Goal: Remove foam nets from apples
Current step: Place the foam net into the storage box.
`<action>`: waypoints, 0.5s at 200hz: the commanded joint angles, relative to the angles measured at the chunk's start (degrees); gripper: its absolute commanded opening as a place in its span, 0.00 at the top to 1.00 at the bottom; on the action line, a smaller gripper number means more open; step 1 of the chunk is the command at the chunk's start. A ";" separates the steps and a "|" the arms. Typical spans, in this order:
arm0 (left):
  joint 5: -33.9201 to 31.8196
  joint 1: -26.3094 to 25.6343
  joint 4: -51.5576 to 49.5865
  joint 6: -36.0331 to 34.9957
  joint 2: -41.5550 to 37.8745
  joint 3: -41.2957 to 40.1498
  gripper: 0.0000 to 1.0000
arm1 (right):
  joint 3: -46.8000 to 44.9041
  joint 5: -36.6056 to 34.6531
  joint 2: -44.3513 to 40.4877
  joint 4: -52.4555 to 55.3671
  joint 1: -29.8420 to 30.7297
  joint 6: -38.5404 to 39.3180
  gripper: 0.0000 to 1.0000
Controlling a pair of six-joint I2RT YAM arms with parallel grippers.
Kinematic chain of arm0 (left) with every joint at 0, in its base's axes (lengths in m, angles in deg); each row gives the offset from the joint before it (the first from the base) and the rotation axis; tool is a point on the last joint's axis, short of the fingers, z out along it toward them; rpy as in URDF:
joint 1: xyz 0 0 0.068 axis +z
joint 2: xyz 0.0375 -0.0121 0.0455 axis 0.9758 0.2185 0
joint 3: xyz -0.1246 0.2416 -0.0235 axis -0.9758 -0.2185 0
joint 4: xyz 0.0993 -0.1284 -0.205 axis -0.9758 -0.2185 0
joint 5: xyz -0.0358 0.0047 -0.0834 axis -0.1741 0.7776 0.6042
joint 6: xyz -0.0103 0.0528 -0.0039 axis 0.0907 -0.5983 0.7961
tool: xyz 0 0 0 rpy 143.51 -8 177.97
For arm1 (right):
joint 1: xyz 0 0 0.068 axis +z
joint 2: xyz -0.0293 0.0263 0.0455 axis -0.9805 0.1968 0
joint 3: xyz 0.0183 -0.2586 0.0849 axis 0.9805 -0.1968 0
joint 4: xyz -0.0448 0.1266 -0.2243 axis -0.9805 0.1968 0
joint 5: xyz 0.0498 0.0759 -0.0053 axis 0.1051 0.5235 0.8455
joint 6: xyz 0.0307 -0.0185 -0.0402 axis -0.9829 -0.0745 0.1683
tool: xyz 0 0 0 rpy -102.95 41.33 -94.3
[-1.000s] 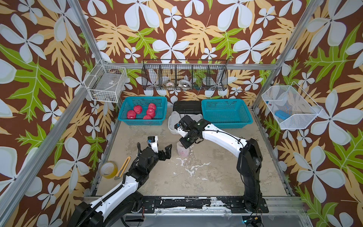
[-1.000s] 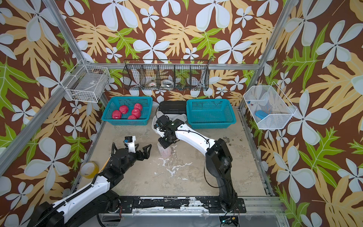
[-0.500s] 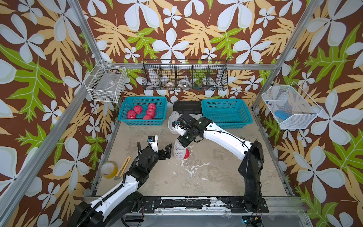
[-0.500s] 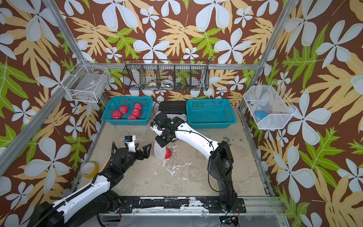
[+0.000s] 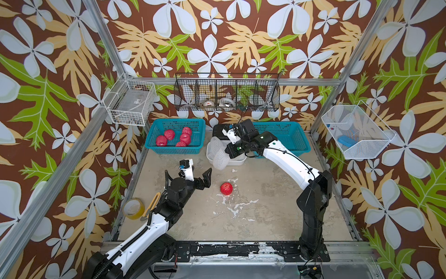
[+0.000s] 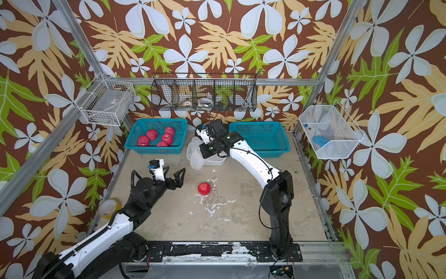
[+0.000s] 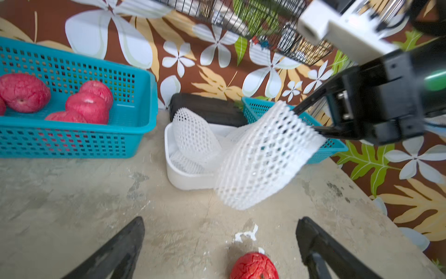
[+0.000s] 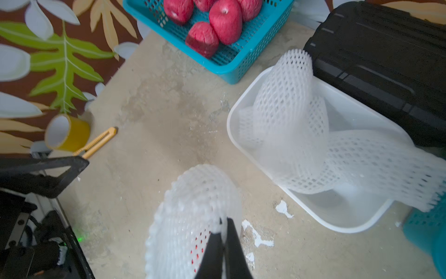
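Note:
A bare red apple (image 5: 226, 188) (image 6: 204, 188) lies on the table, just ahead of my open left gripper (image 5: 188, 170) (image 7: 220, 219), low between its spread fingers (image 7: 253, 265). My right gripper (image 8: 222, 223) (image 7: 307, 120) is shut on the rim of an empty white foam net (image 5: 220, 159) (image 6: 196, 160) (image 7: 260, 159). The net hangs in the air at the front edge of the white tub (image 5: 233, 162) (image 8: 337, 217). More foam nets (image 7: 193, 135) (image 8: 289, 108) lie in that tub. Several bare apples (image 5: 177, 138) (image 7: 87, 103) sit in the left teal basket (image 5: 154, 147).
An empty teal basket (image 5: 287, 140) stands at the back right, with a black box (image 5: 218, 130) behind the tub. A yellow tape roll (image 5: 132, 209) and a yellow cutter (image 5: 152, 203) lie by the left edge. Wire baskets (image 5: 131, 103) hang on the walls.
My right gripper has lifted the net up and back toward the tub. The apple slipped out of it and now lies bare on the table. The left arm has risen a little.

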 commanded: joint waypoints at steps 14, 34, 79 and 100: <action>2.82 0.04 6.21 0.81 2.54 0.41 0.00 | -0.95 2.54 2.75 -16.98 -4.76 -10.99 1.00; 3.98 0.04 4.25 0.51 4.14 1.67 0.00 | 0.53 -2.95 4.60 -18.77 -5.16 -10.35 1.00; 3.64 0.04 5.03 0.72 4.07 0.25 0.00 | 0.97 7.49 10.44 -23.79 -9.35 -16.10 1.00; 3.29 0.04 5.03 0.89 3.93 -0.34 0.00 | -0.92 4.34 9.59 -25.72 -9.66 -15.70 1.00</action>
